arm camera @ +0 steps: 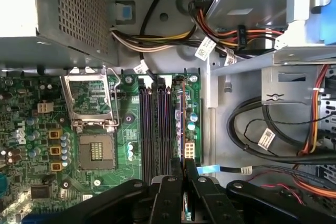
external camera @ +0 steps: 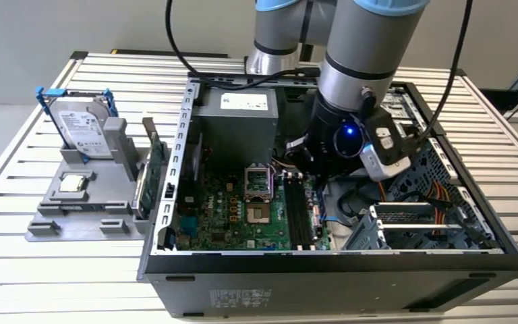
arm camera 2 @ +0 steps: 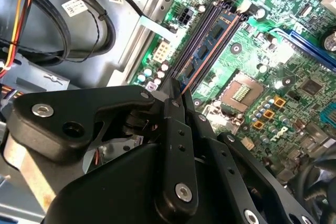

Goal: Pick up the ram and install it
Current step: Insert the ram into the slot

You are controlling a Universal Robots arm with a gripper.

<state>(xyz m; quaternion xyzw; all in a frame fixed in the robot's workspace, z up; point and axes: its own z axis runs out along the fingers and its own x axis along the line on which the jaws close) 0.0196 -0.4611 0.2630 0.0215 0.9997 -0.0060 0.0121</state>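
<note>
The ram [arm camera 2: 212, 38] is gripped near its middle by the end effector [arm camera 2: 176, 97] (clamped on it), aligned along the motherboard [arm camera: 31, 129] slots [arm camera: 148, 129].

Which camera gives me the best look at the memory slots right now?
The first wrist view: the memory slots lie almost face-on, with the pincer holding the ram at the outermost one. The second wrist view shows them slanted, near ends behind the pincer. The exterior view shows them small beside the arm.
</note>
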